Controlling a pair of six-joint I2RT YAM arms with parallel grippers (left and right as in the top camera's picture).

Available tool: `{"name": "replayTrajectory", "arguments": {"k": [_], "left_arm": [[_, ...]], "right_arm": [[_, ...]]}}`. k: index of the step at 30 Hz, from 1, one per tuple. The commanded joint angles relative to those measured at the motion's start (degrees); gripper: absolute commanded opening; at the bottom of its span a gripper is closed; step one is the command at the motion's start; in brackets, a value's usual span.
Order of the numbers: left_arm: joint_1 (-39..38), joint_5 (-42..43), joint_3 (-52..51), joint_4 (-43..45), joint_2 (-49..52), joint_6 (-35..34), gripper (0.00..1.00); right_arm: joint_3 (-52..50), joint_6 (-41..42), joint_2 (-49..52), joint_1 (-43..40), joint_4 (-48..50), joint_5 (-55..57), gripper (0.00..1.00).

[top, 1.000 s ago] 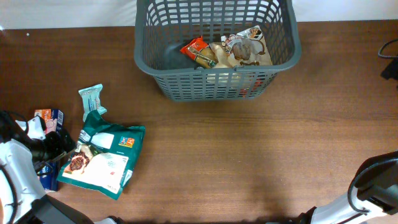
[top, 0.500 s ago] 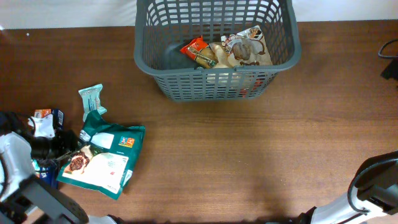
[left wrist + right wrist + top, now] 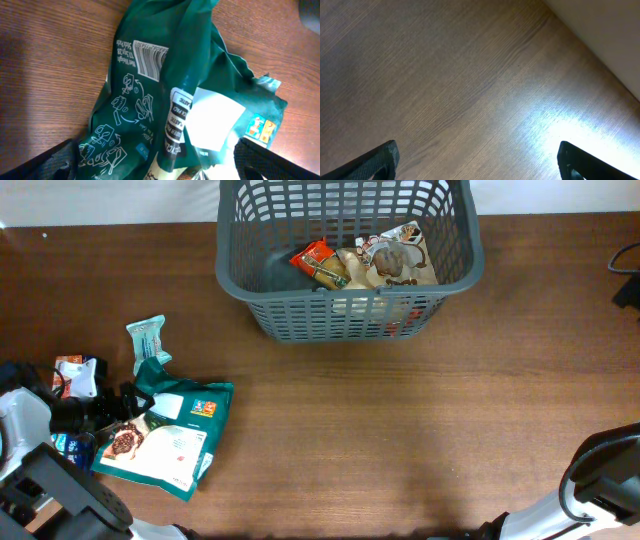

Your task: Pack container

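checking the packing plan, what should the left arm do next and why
Probably lower the left gripper and close on the green bag: its open fingers straddle the bag, which lies on the table, not yet in the container.

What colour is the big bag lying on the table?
The bag is dark green with white print; the left wrist view shows it best.

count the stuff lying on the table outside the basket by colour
teal bag: 1
pale green sachet: 1
orange and blue box: 1
blue item, partly hidden: 1
total: 4
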Motion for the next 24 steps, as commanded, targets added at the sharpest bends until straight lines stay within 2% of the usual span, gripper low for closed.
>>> {"name": "replayTrajectory", "arguments": {"k": [1,16,17,19,20,24], "left_arm": [[0.04,1.99,0.7,-0.33,1.53,1.84,0.95],[0.04,-0.44,0.68,-1.22,8.48,1.75,0.95],[0.04,-0.59,0.68,-1.14,8.85,1.75,0.83],[0.04,-0.59,0.68,-1.11,9.46,1.75,0.54],[0.04,-0.57,0.68,-1.11,9.79,1.73,0.44],[0.04,-0.55,0.68,-1.11,10.8,1.73,0.36]], "right_arm": [[-0.11,0.44,-0.7,0.04,0.17,-0.07,0.99],[-0.11,0.44,-0.7,0.04,0.17,-0.07,0.99],[-0.11,0.44,-0.7,0.04,0.17,-0.07,0.99],[-0.11,0.44,-0.7,0.04,0.17,-0.07,0.99],[-0.11,0.44,-0.7,0.04,0.17,-0.07,0.99],[-0.11,0.44,-0.7,0.04,0.17,-0.07,0.99]]}}
